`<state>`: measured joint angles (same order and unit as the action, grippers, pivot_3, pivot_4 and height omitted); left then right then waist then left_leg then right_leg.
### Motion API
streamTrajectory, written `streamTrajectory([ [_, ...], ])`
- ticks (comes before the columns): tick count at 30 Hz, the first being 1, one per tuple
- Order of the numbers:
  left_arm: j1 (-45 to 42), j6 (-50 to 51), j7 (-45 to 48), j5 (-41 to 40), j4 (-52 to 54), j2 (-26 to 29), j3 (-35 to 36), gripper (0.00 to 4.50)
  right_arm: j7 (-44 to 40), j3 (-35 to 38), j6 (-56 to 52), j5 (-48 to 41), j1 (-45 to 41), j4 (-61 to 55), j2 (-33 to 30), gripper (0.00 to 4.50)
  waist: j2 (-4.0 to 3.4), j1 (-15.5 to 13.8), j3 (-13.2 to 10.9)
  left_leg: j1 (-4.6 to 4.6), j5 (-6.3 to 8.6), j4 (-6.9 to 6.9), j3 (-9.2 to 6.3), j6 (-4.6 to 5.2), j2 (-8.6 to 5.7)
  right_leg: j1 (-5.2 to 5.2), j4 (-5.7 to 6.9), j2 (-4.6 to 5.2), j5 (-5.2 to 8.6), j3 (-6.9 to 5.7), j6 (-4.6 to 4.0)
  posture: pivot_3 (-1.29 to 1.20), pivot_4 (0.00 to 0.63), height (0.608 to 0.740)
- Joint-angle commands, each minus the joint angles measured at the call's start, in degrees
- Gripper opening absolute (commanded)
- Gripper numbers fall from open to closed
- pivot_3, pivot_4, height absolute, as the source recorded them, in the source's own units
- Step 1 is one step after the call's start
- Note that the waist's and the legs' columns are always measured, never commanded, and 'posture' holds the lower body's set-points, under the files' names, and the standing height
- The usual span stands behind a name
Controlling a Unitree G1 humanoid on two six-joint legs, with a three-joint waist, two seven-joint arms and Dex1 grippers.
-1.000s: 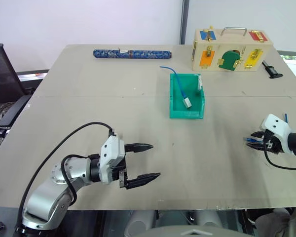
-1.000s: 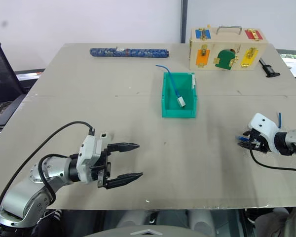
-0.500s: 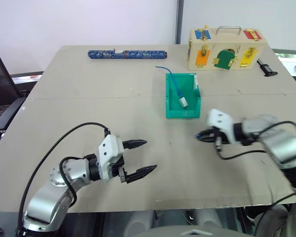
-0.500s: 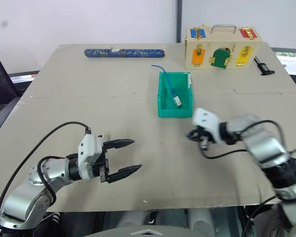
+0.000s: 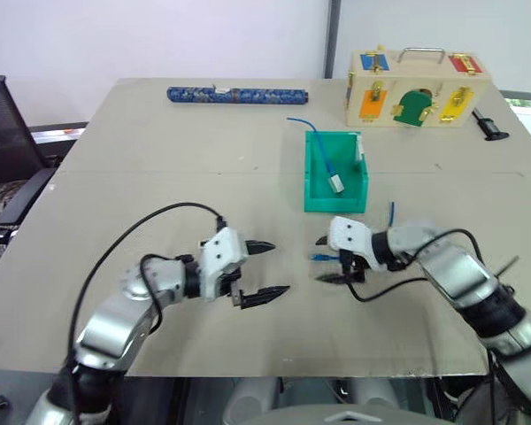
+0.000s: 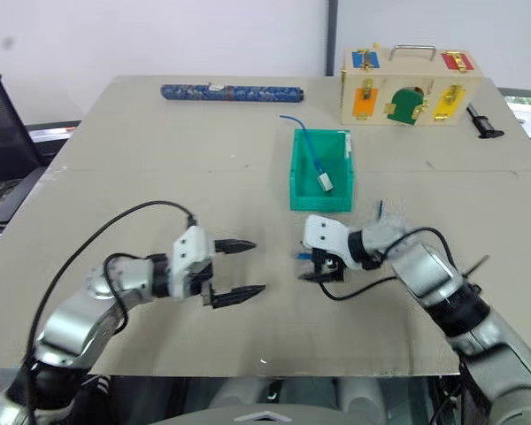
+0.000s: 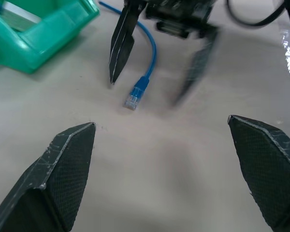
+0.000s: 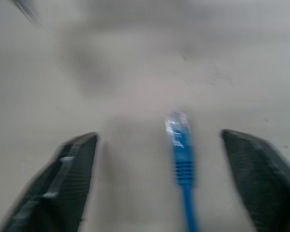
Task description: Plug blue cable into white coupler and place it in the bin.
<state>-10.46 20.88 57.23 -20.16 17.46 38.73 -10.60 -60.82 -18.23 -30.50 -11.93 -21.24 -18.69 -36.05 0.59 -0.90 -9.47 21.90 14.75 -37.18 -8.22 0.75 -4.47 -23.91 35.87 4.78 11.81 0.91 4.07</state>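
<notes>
Right gripper (image 5: 326,260): fingers spread wide, clamped on nothing. The blue cable (image 7: 144,72) lies on the desk (image 5: 159,159) between the two fingers, its clear plug (image 8: 177,126) pointing out past the fingertips; from the left wrist view, one finger tip stands just beside the plug, without clear contact. The cable's far end rises behind the gripper body as a short blue stub.

Left gripper (image 5: 267,268): fingers fully apart, holding nothing, fingertips aimed across the desk at the right gripper. The two grippers face each other, near but apart, with bare desk surface between the left fingertips and the plug.

Surroundings: the teal-green bin (image 5: 315,181) stands on the desk just beyond the right gripper, toward the far edge. Inside it lies a second blue cable (image 5: 319,142) plugged into a white coupler (image 5: 336,184); that cable's free end hangs out over the bin's rear wall. Another small white piece rests against the bin's right inner wall; whether it is a coupler cannot be told. Further back stand a pale wooden latch box (image 5: 414,88) and a dark-blue patterned tube (image 5: 237,94). A small black object (image 5: 488,127) lies beside the latch box. Nothing lies between the plug and the bin.
</notes>
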Motion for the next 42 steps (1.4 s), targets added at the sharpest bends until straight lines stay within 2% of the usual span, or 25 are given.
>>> streamTrajectory([
  [1,-4.93,-0.03,0.33,2.96,-2.48,-1.74,-3.42,4.50,1.88,10.49,0.44,-5.32,7.55,-10.02,-2.56,4.04,0.02,0.02,0.00,0.02,0.02,-0.02,-0.08,0.03,-0.13,0.00,0.02,0.06,0.00,-0.03,0.01,0.00,0.150,0.740],
  [3,-8.49,-0.52,1.22,5.23,-4.96,-2.90,-6.25,4.50,5.66,17.01,2.23,-5.52,15.98,-15.24,-2.66,4.04,0.06,-0.08,0.02,0.03,0.02,-0.02,-0.07,0.05,-0.17,0.02,0.00,0.11,0.00,-0.05,0.03,0.00,0.150,0.740],
  [7,-12.98,-2.06,3.08,8.20,-11.14,-4.47,-9.40,4.50,11.40,24.91,4.98,-4.61,29.39,-22.96,-1.08,4.04,0.02,0.49,0.02,-0.05,0.02,0.01,0.04,0.04,-0.19,0.01,0.02,0.11,0.02,0.07,0.07,0.00,0.150,0.740],
  [10,-16.18,-5.11,4.94,10.56,-17.21,-6.12,-11.68,4.50,15.47,28.46,5.69,-4.50,38.13,-27.53,1.36,4.04,0.01,0.47,0.02,-0.06,0.07,-0.02,0.01,0.14,-0.15,0.03,0.05,0.02,0.03,0.03,0.08,0.00,0.150,0.740],
  [13,-18.47,-7.89,6.22,12.56,-22.36,-7.88,-13.00,4.50,18.38,29.42,5.96,-4.25,42.44,-30.42,2.99,4.04,0.02,0.30,0.02,-0.10,0.09,-0.06,0.02,0.19,-0.13,0.05,0.09,0.02,0.01,0.06,0.16,0.00,0.150,0.740],
  [14,-19.29,-9.05,7.11,13.35,-24.20,-8.36,-13.75,3.99,19.39,29.49,6.03,-3.83,43.87,-31.39,3.52,4.13,0.02,0.15,0.03,-0.09,0.09,-0.10,0.04,0.20,-0.12,0.06,0.09,0.00,0.02,0.08,0.27,0.00,0.150,0.740],
  [17,-20.48,-11.52,8.96,14.32,-28.03,-9.84,-14.43,2.85,21.77,29.11,6.47,-2.73,46.41,-32.89,4.36,4.13,0.07,0.13,0.07,-0.20,0.09,-0.21,0.00,0.22,-0.13,0.26,0.09,0.02,0.05,0.06,0.47,0.00,0.150,0.740],
  [19,-20.56,-13.63,9.84,15.16,-29.73,-10.16,-14.64,1.81,23.13,28.38,6.42,-2.42,46.80,-33.31,4.72,4.13,0.07,0.21,0.09,-0.22,0.09,-0.21,0.01,0.23,-0.14,0.28,0.08,0.02,0.06,0.07,0.49,0.00,0.150,0.740],
  [22,-20.25,-15.76,10.81,15.63,-31.21,-10.29,-14.37,0.60,25.14,26.71,5.17,-2.51,46.37,-33.74,5.53,4.13,0.07,0.17,0.09,-0.22,0.09,-0.20,-0.02,0.22,-0.14,0.27,0.07,0.03,0.00,0.06,0.38,0.00,0.150,0.740],
  [24,-19.95,-18.52,11.24,14.65,-31.40,-10.81,-13.13,0.05,28.30,25.53,0.75,-5.23,44.56,-34.13,7.99,4.13,0.08,0.20,0.09,-0.21,0.09,-0.17,-0.03,0.21,-0.14,0.26,0.07,0.02,-0.05,0.05,0.28,0.00,0.150,0.740],
  [28,-19.83,-27.87,9.33,8.89,-28.13,-14.53,-6.44,0.05,35.29,25.91,-13.62,-20.35,40.83,-35.41,16.07,4.13,0.08,0.12,0.07,-0.14,0.09,-0.14,-0.05,0.22,-0.11,0.19,0.05,0.08,-0.08,0.07,0.23,0.00,0.150,0.740],
  [31,-20.32,-34.46,6.57,8.91,-27.95,-16.10,-3.19,0.05,41.21,26.84,-19.96,-27.77,36.30,-34.50,20.40,4.13,0.10,0.06,0.06,-0.04,0.09,-0.19,-0.10,0.22,-0.15,0.13,0.04,0.14,-0.10,0.04,0.22,0.00,0.150,0.740],
  [33,-20.50,-37.87,4.57,9.71,-27.96,-16.79,-1.83,0.00,45.56,27.97,-21.50,-33.33,31.97,-33.01,23.99,3.59,0.09,0.26,0.07,-0.08,0.09,-0.19,-0.07,0.22,-0.17,0.13,0.04,0.14,-0.10,0.07,0.22,0.00,0.150,0.740],
  [35,-20.53,-39.41,3.29,9.96,-27.55,-17.26,-1.09,0.00,49.81,28.56,-22.98,-37.11,26.99,-31.40,26.69,2.89,0.07,0.32,0.08,-0.12,0.09,-0.17,-0.04,0.22,-0.16,0.13,0.05,0.10,-0.10,0.11,0.23,0.00,0.150,0.740],
  [36,-20.53,-40.11,2.62,10.26,-27.32,-17.40,-0.85,0.00,52.08,28.77,-23.80,-38.42,24.29,-30.16,27.83,2.38,0.06,0.26,0.08,-0.15,0.09,-0.17,-0.04,0.22,-0.16,0.14,0.07,0.09,-0.11,0.11,0.23,0.00,0.150,0.740],
  [42,-20.60,-41.83,0.04,11.82,-25.79,-17.31,-0.48,0.00,59.41,27.63,-25.57,-43.08,14.34,-24.00,30.62,2.38,0.06,0.27,0.08,-0.09,-0.03,-0.16,-0.07,0.03,-0.24,0.09,0.09,0.05,-0.12,0.09,0.21,0.00,0.150,0.740],
])
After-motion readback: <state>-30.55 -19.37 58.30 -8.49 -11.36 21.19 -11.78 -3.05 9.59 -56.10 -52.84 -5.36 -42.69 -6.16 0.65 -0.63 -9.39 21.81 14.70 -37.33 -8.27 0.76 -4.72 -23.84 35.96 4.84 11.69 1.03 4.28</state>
